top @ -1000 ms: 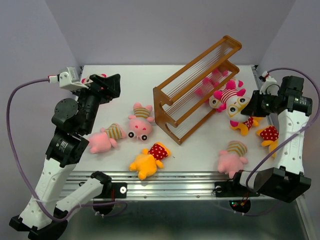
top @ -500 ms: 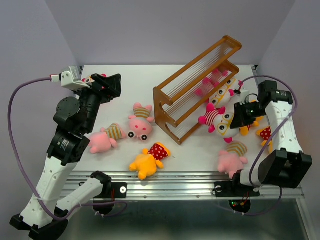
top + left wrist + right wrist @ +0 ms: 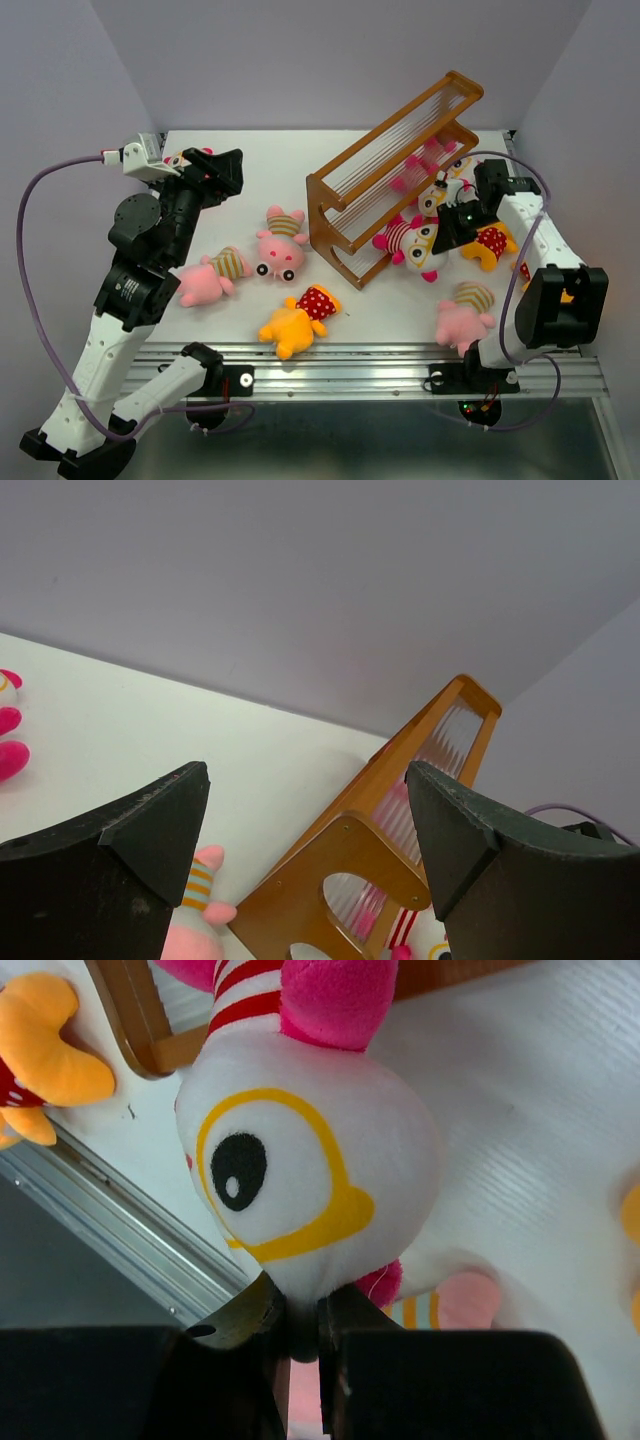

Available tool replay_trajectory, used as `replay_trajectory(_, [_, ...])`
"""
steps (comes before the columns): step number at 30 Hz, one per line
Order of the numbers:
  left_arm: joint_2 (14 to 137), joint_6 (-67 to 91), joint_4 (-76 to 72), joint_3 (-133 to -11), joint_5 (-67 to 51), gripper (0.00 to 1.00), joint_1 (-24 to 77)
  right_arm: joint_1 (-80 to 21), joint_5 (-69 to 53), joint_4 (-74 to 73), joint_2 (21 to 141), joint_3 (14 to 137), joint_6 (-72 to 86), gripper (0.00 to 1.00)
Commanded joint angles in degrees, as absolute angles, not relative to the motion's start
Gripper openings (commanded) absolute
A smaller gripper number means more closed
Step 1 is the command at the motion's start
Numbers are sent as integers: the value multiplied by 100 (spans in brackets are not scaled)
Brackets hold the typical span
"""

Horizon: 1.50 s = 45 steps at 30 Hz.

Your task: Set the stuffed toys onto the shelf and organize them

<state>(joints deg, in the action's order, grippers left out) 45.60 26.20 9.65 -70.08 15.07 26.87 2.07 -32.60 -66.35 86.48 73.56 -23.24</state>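
White table (image 3: pixel 250 180): bent right arm's gripper (image 3: pixel 300 1322) pinches white-faced toy (image 3: pixel 310 1190) beside shelf (image 3: pixel 322 205).

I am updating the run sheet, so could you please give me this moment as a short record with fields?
Right gripper: shut on white-faced toy, pinching its head
Toy location: beside the near end of the shelf
Left gripper: open, empty, raised above the table, far left
Loose on table: pink toy, second pink toy, third pink toy, yellow-orange toy
On shelf: cannot tell; pink shapes show through the rods
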Motion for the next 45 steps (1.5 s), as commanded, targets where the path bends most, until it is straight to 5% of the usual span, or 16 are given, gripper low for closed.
replay_trajectory(1, [4570,2646,800,-7119,1608,91,2654,-96,-3366,-5038,8385,7085,-1733,1])
replay_trajectory(18, [4562,2786,976,-7102,1714,91,2654,-264,-2813,-732,8068,5538,-9,1])
replay_trajectory(26, [4553,2874,967,-7014,1688,91,2654,-369,-2575,-211,8393,5405,-9,1])
replay_trajectory(32, [4562,2856,958,-6996,1696,91,2654,-369,-2566,-378,8552,5441,-114,20])
replay_trajectory(36, [4544,2874,923,-6908,1688,91,2654,-369,-2584,-509,8534,5414,-123,45])
replay_trajectory(45, [4518,2856,923,-6803,1696,91,2637,-369,-2487,-843,8060,5484,-360,72])
